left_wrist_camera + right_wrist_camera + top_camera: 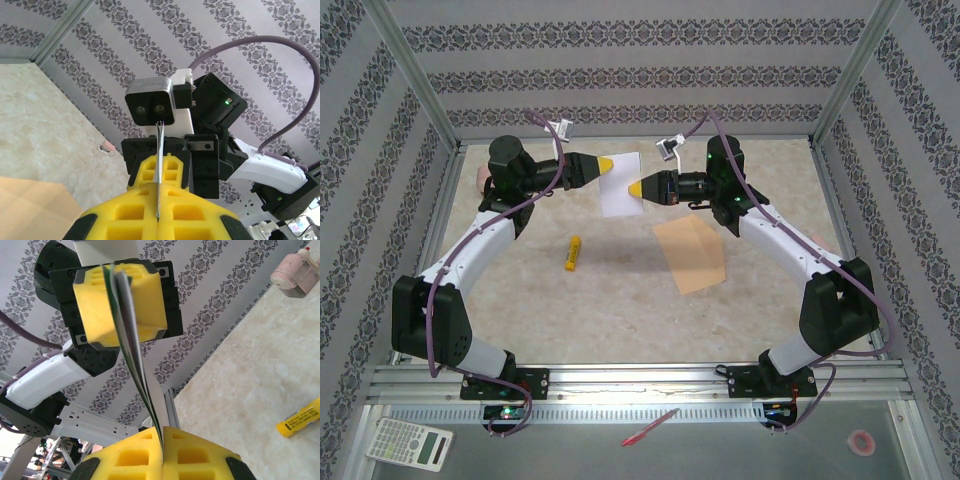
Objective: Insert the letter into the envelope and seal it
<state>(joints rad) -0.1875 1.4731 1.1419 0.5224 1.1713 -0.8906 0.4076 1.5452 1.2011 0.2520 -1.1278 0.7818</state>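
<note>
White paper letter with dark green border [619, 200] is held in the air, pinched from opposite sides. Left gripper [608, 163] jaws are closed on its left edge, right gripper [636, 188] jaws closed on its right edge. In the wrist views the sheet is seen edge-on, slightly bowed between the two sets of jaws. Flat tan paper envelope [690, 257] is laid on the tabletop [620, 300] below and nearer than the right jaws, apart from them. Yellow glue stick [572, 253] is lying below the left jaws.
</note>
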